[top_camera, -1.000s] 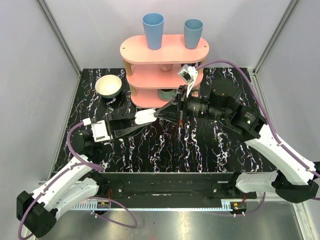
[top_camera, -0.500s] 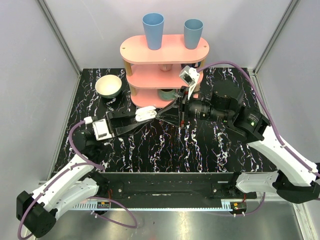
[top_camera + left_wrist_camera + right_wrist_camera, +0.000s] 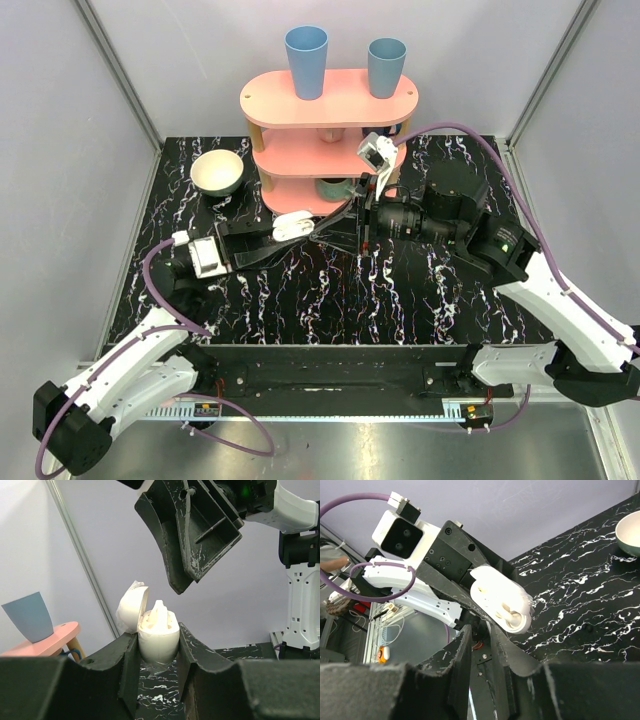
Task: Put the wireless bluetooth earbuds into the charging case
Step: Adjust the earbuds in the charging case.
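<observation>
Earbud (image 3: 160, 613) in charging case (image 3: 158, 641), both wrist views

The left gripper (image 3: 158, 647) hides the charging case's (image 3: 158, 635) sides. One earbud (image 3: 160, 612) shows only its top, its stem sunk inside. From overhead it's too small to make out. The right wrist view's edge cuts off the cream bowl (image 3: 630, 530).

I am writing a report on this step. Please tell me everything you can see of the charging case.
The charging case is a small, smooth, white plastic oblong with rounded ends. Its hinged lid stands open, tipped to one side. A white earbud sticks up out of its body. The left gripper clamps the body on both sides and holds it, opening upward, above the black marbled table.
</observation>
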You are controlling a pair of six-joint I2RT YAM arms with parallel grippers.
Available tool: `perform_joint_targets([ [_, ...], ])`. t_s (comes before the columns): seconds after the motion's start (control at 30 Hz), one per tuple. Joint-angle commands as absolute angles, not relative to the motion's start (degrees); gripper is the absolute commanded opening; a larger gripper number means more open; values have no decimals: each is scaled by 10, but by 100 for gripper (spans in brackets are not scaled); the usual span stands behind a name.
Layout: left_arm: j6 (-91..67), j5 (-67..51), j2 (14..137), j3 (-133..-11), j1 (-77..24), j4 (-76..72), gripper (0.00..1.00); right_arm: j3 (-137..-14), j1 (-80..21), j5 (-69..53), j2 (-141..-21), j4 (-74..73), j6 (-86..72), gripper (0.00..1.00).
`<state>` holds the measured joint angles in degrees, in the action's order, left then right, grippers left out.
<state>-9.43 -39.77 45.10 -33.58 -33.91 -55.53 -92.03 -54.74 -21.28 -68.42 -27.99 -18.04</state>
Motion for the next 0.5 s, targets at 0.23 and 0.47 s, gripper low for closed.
perform_joint_targets([
  [0.23, -91, -395, 460, -352, -339, -559, 0, -940, -558, -271, -722, -207, -198, 28],
  [0.47, -98, -413, 461, -353, -340, -565, 0, -947, -559, -238, -734, -226, -177, 28],
])
